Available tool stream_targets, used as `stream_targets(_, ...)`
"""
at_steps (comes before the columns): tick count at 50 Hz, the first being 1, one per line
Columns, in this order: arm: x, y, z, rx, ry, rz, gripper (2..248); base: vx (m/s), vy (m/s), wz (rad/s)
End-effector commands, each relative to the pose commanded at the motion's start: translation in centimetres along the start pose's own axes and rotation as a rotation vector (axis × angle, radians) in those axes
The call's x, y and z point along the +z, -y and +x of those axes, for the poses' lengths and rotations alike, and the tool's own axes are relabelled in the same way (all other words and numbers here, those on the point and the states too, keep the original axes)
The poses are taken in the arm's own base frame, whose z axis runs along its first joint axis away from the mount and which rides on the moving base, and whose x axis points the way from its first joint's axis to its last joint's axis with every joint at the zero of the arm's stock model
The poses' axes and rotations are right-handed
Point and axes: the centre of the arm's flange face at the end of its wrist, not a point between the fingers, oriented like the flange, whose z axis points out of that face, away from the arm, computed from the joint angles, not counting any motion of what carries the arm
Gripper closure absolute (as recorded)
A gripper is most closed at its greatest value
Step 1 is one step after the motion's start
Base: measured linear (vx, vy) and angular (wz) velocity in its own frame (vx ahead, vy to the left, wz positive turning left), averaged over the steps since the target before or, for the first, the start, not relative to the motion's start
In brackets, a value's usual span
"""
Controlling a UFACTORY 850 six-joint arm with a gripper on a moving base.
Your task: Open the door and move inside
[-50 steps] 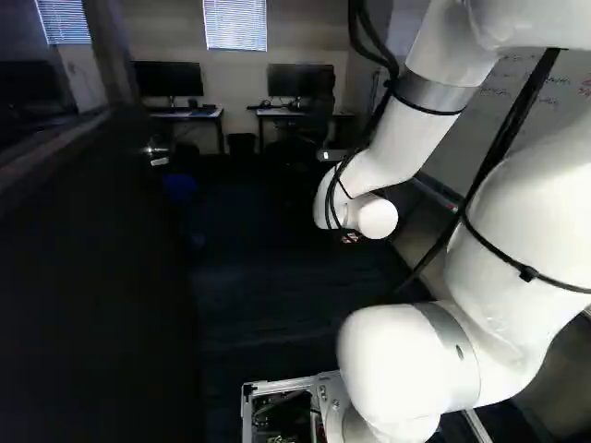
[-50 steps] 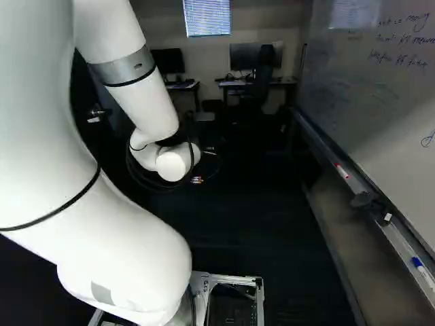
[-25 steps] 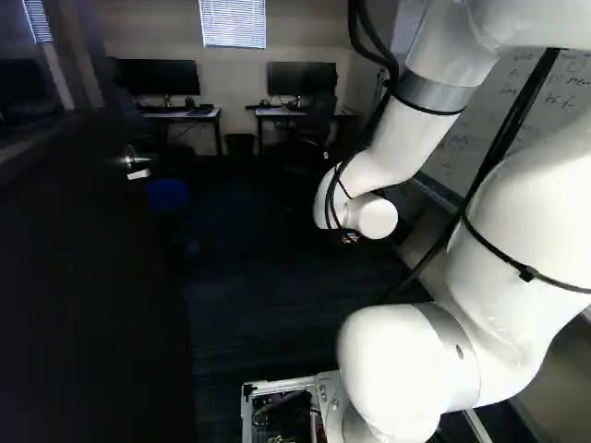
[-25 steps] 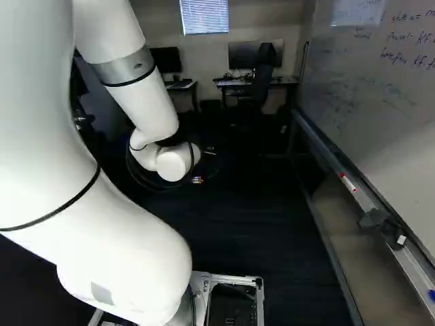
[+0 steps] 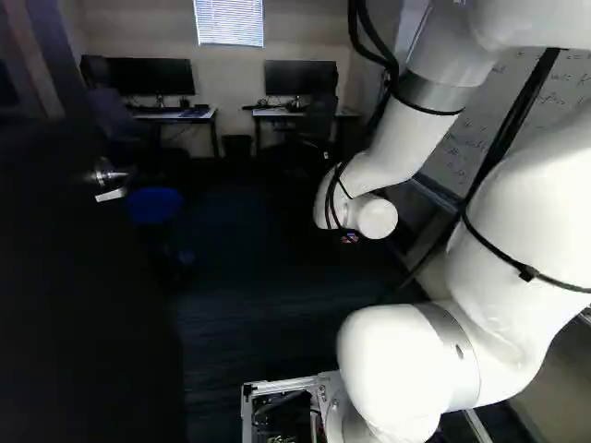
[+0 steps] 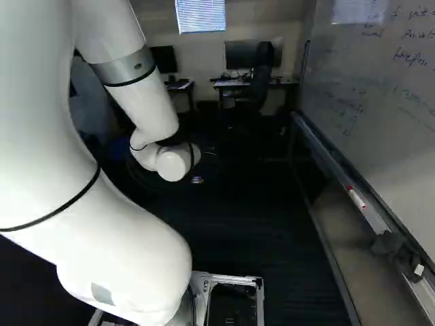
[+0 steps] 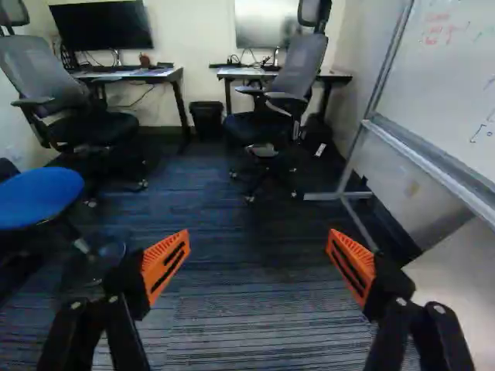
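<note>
The dark door (image 5: 83, 305) stands open along the left side of the left base view, its metal handle (image 5: 111, 177) showing near the far edge. In the wrist view my gripper (image 7: 258, 251) has its two orange-padded fingers wide apart, with only carpet visible between them. Neither finger touches the door or handle. Both base views show the white wrist over the dark floor, right of the door, and it hides the fingers there.
A blue stool (image 7: 39, 197) stands left of the gripper, beyond the door handle. A whiteboard (image 6: 380, 102) with a tray and legs runs along the right. Farther ahead are two desks, office chairs (image 7: 278, 93) and a bin (image 7: 206, 118).
The base has moved forward and turned slightly right; door handle, stool and whiteboard tray appear nearer. Against its foot joint the arm keeps the same pose.
</note>
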Motion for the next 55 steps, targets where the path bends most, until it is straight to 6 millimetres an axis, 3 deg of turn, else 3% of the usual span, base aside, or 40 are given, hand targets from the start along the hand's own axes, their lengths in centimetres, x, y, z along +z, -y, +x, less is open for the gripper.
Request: stream_targets(55, 0.00, 0.00, 0.00, 0.000, 0.000, 0.000, 3, 0.221, 0.003, -0.018)
